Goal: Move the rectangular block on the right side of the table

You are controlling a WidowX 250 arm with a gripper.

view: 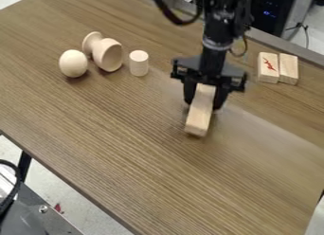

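Block [199, 116] is held at far end, gripper [203, 104] closed to its width; long axis pointed toward near edge of table [126, 153].

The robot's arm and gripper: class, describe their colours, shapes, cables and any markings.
The arm is black and jointed, with a pale grey band near the wrist. A thick black cable loops beside it; a thinner dark cable curves on the other side. The gripper is black too, with a wide, blocky crosspiece and two fingers.
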